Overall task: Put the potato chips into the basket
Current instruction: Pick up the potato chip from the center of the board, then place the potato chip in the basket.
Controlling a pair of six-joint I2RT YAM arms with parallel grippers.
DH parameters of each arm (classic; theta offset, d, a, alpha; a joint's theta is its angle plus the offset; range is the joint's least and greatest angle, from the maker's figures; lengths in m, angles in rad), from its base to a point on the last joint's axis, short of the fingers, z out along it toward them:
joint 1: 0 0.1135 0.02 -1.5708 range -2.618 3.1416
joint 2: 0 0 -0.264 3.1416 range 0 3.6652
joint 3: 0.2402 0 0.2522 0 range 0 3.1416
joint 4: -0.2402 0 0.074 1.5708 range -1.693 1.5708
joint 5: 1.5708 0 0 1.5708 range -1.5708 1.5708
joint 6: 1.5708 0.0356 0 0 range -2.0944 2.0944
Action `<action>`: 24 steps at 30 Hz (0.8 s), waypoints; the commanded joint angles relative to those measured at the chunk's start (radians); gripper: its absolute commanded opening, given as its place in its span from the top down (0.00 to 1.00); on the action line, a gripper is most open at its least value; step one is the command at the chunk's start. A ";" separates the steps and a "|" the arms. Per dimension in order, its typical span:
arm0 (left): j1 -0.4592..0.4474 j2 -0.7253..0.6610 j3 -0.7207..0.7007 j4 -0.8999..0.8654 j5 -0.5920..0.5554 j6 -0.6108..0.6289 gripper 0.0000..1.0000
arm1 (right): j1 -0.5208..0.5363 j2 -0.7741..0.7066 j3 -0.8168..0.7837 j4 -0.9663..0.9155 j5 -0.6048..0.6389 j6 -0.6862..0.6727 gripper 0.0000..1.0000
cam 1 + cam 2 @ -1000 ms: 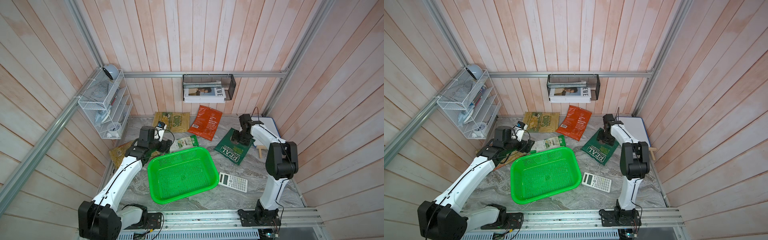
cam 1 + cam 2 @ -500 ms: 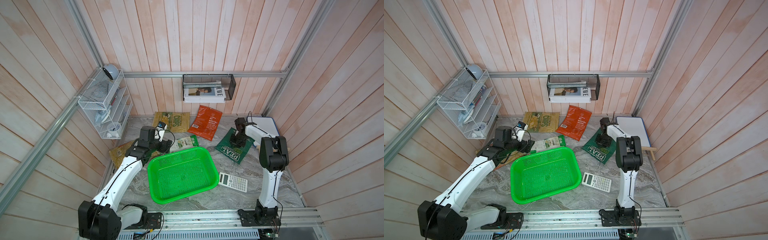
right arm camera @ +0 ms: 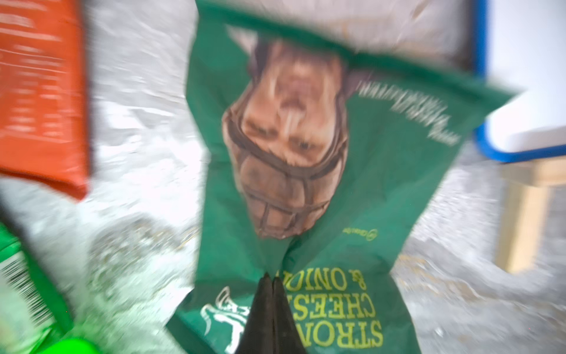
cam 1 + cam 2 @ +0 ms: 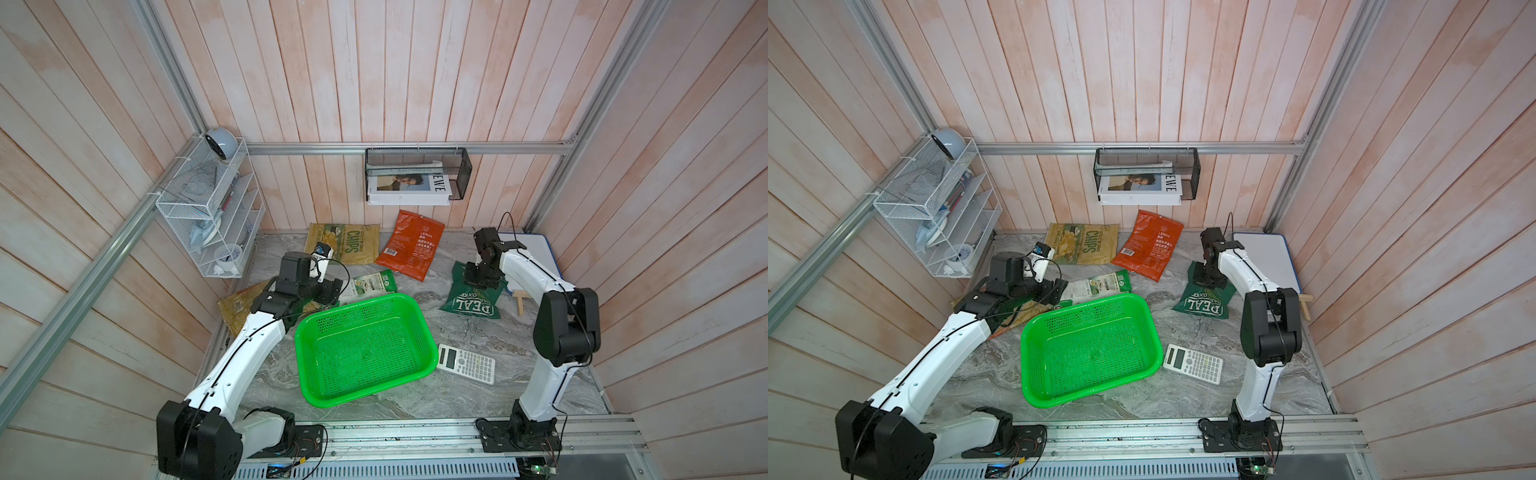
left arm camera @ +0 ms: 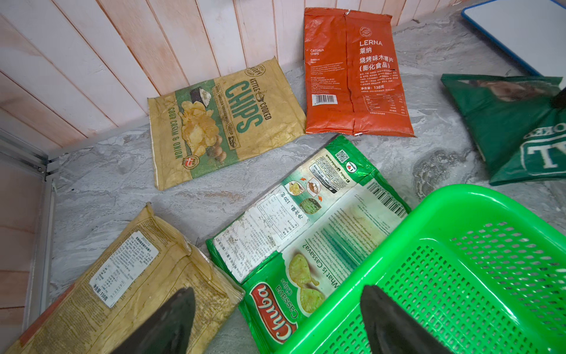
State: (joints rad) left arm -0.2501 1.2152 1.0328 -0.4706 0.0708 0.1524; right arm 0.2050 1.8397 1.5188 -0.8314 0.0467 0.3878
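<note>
Count: five chip bags, one basket, one calculator, two tools. All five bags are outside the basket.

Right tool point(image 3: 272, 280): clenched on a pinched fold of the dark green bag point(image 4: 473, 303). The bag puckers toward the fingertips. Its far edge stands off the surface point(image 4: 478, 332), while its "REAL" end rests there, on the near side of this tool.

Left tool point(image 5: 277, 306): released, jaws spread wide, holding nothing. It hangs above the mustard-brown bag point(image 4: 239, 305) and the white-and-green bag point(image 4: 370, 284). The green basket point(image 4: 365, 353) sits just beside it, between the two tools. The tan "CHIPS" bag point(image 4: 349, 249) and the orange-red bag point(image 4: 409, 249) lie flat beyond this tool, against the back wall, side by side. The calculator point(image 4: 467, 365) lies just past the basket, nearer the right tool's arm.

Hidden or unclear:
- In both top views the left arm point(image 4: 249, 345) covers much of the mustard-brown bag.
- One corner of the white-and-green bag runs under the basket's rim.
- In both top views the right tool's fingertips are hidden behind its own body.
- The right wrist view is smeared, so small print on the dark green bag is unreadable.
- The left wrist view cuts off the dark green bag at its edge.
</note>
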 commanded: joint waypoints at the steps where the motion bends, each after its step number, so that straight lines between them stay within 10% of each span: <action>1: -0.005 -0.047 0.039 0.046 -0.049 -0.013 0.10 | 0.091 -0.112 0.000 -0.044 0.142 -0.111 1.00; 12: -0.005 -0.158 0.045 0.133 -0.257 -0.037 0.09 | 0.436 -0.428 -0.142 0.239 0.412 -0.398 1.00; 24: -0.005 -0.251 0.046 0.112 -0.580 -0.036 0.08 | 0.818 -0.492 -0.252 0.520 0.104 -0.919 1.00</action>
State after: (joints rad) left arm -0.2508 0.9840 1.0512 -0.3519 -0.3954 0.1268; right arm 0.9733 1.3426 1.3048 -0.4335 0.2512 -0.3149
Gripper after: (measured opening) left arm 0.917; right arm 0.038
